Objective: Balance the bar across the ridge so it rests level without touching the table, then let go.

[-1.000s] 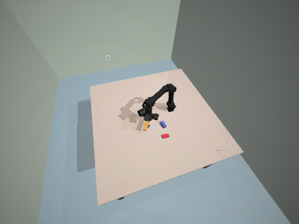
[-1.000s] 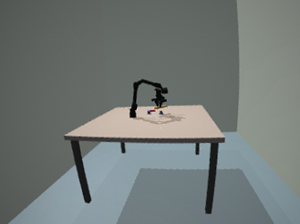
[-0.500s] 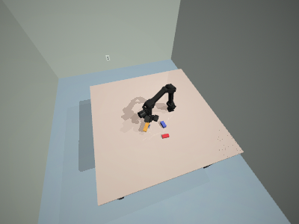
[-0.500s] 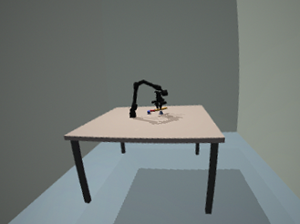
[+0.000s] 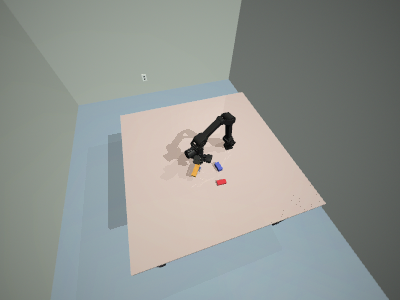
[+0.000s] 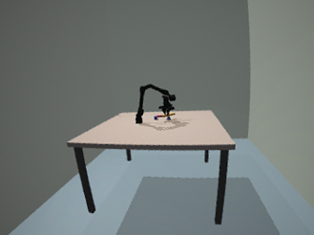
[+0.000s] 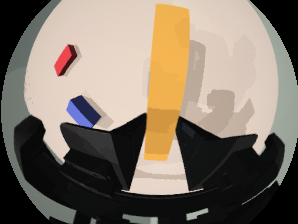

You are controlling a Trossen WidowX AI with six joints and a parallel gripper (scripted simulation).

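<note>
The orange bar (image 5: 195,171) (image 6: 172,114) (image 7: 169,60) is held above the table by my gripper (image 5: 199,162) (image 6: 166,113) (image 7: 161,117), which is shut on it near one end. Most of the bar reaches out past the fingertips. The small blue-grey ridge (image 5: 199,169) (image 6: 169,118) stands on the table beneath the bar. The bar hides nearly all of it in the wrist view, where a thin pale-blue sliver (image 7: 148,84) shows at the bar's left edge. I cannot tell whether the bar touches the ridge.
A blue block (image 5: 218,166) (image 6: 155,117) (image 7: 82,112) and a red block (image 5: 221,182) (image 7: 65,60) lie on the table (image 5: 165,225) (image 6: 192,140) to one side of the bar. In the wrist view both are on the left, the blue one close to the left finger.
</note>
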